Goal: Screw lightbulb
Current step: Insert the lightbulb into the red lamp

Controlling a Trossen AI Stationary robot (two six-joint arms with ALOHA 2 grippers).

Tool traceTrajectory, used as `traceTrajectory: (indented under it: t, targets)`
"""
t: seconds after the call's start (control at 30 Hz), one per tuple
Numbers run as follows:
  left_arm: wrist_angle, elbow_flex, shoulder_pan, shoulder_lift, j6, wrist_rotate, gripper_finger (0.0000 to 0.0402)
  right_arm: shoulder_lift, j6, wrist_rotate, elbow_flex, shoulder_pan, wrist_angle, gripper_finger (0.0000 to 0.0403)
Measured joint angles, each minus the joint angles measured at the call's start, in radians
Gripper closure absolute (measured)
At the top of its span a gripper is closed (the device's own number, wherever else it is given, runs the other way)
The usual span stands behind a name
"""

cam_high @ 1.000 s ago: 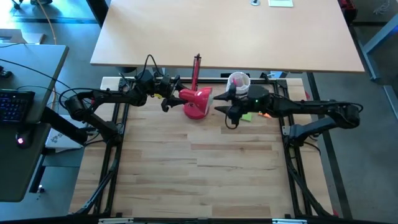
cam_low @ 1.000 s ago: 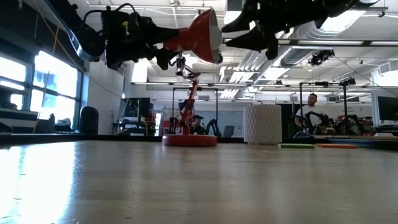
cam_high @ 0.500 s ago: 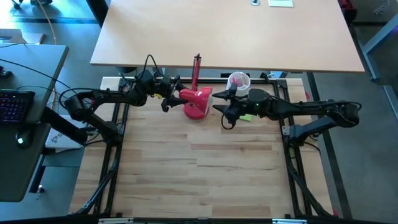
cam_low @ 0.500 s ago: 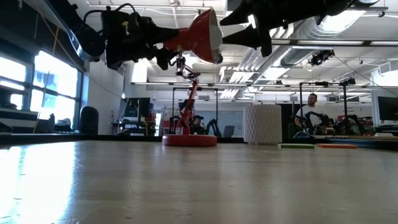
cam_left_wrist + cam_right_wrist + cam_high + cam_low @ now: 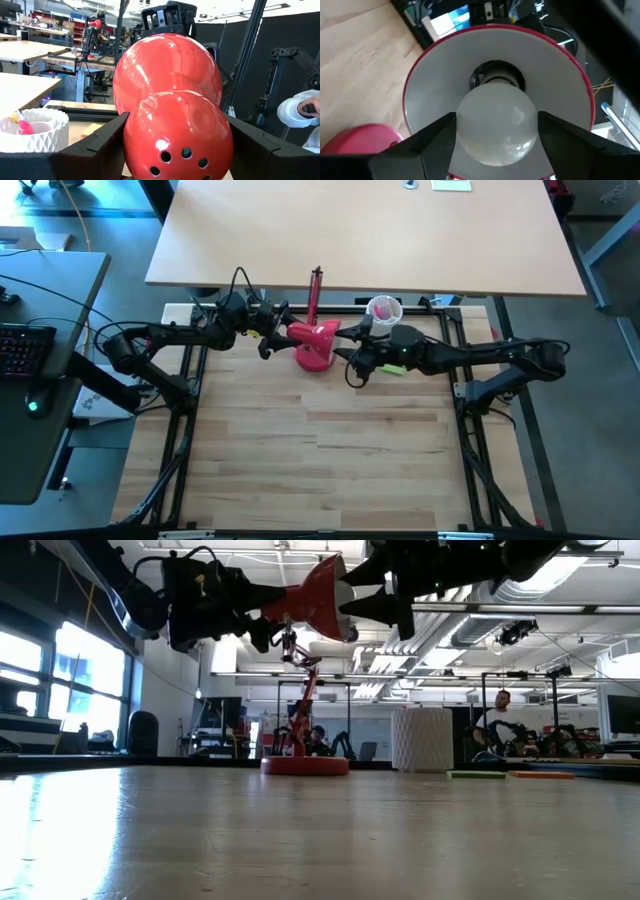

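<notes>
The high view looks straight down on the whole wooden table (image 5: pixel 320 450), with both arms reaching toward the red lamp (image 5: pixel 316 345) near its far edge. The low view sits at table-top height, facing level across the boards into the workshop beyond; the lamp's round base (image 5: pixel 305 765) stands well off, its shade (image 5: pixel 322 595) overhead. The left wrist view presses close behind the shade (image 5: pixel 170 105), looking past it to the white perforated cup (image 5: pixel 32 131), which the high view (image 5: pixel 384 310) and low view (image 5: pixel 425 738) share. The right wrist view faces straight into the shade's white mouth (image 5: pixel 440 85), the lightbulb (image 5: pixel 497 127) very near.
</notes>
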Motion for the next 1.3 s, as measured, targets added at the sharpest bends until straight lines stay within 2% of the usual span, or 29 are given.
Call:
traceTrajectory:
  t: [0.2,0.4,0.57,0.67,0.83,0.93,1.13,1.3]
  targets:
    - [0.0,0.0,0.0,0.0,0.0,-0.001,0.0144,0.02,0.109,-0.021,0.0,-0.015,0.06,0.0137]
    - [0.0,0.0,0.0,0.0,-0.001,-0.01,0.0144,0.022,0.339,-0.138,0.0,-0.073,0.089,0.0137]
    - [-0.001,0.001,0.0,0.0,-0.002,-0.017,0.0144,0.022,0.531,-0.158,0.0,-0.097,0.095,0.0137]
    - [-0.001,0.001,0.0,0.0,0.001,-0.016,0.0144,0.022,0.711,-0.164,0.0,-0.097,0.099,0.0137]
    - [-0.001,0.001,-0.001,0.0,0.002,-0.012,0.0144,0.023,1.184,-0.177,0.0,-0.099,0.124,0.0138]
    - [-0.001,0.002,-0.002,0.001,0.003,-0.013,0.0144,0.023,1.355,-0.19,0.0,-0.107,0.146,0.0138]
    - [-0.002,0.003,-0.004,0.002,0.005,-0.01,0.0144,0.021,1.421,-0.329,0.0,-0.147,0.184,0.0139]
    - [-0.002,0.003,-0.004,0.002,0.005,-0.009,0.0144,0.003,1.261,-0.413,0.0,-0.172,0.153,0.0139]
